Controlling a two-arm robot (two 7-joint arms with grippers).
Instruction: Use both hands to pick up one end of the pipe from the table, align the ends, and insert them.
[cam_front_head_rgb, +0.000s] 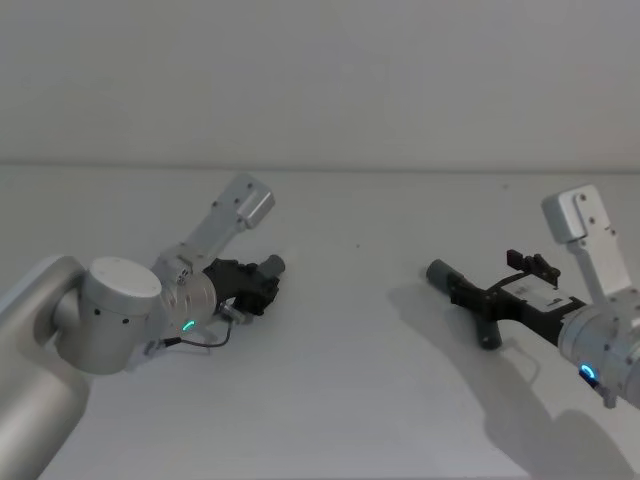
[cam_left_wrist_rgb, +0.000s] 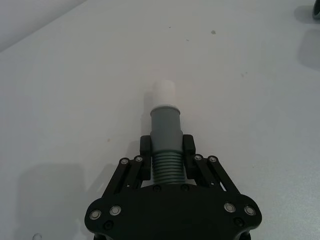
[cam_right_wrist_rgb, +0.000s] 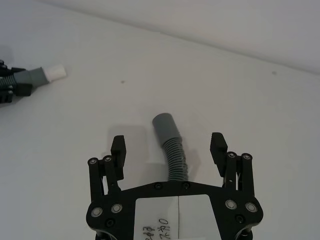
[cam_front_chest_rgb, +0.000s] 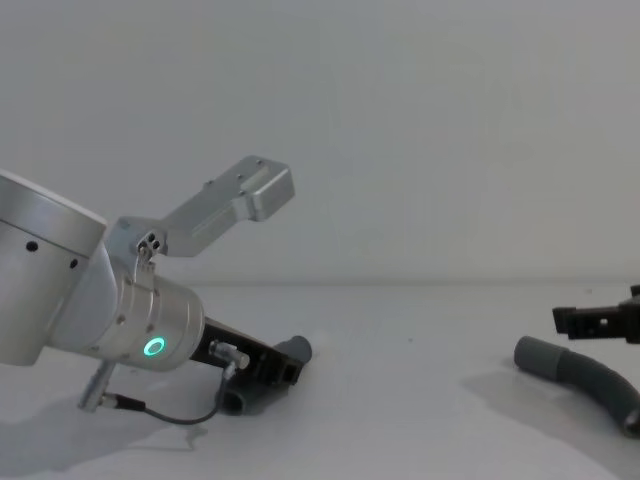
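Now the left end effector (cam_left_wrist_rgb: 166, 146) is clamped on the short pipe piece (cam_left_wrist_rgb: 165, 125), whose white tip (cam_left_wrist_rgb: 163, 94) points out over the table (cam_front_head_rgb: 350, 380). The right end effector (cam_right_wrist_rgb: 168, 145) is spread wide astride the ribbed pipe piece (cam_right_wrist_rgb: 166, 127), which lies on the table.

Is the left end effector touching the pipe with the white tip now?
Touching. The left wrist view shows the left end effector shut on the white-tipped pipe, its jaws pressed against both sides with no gap.
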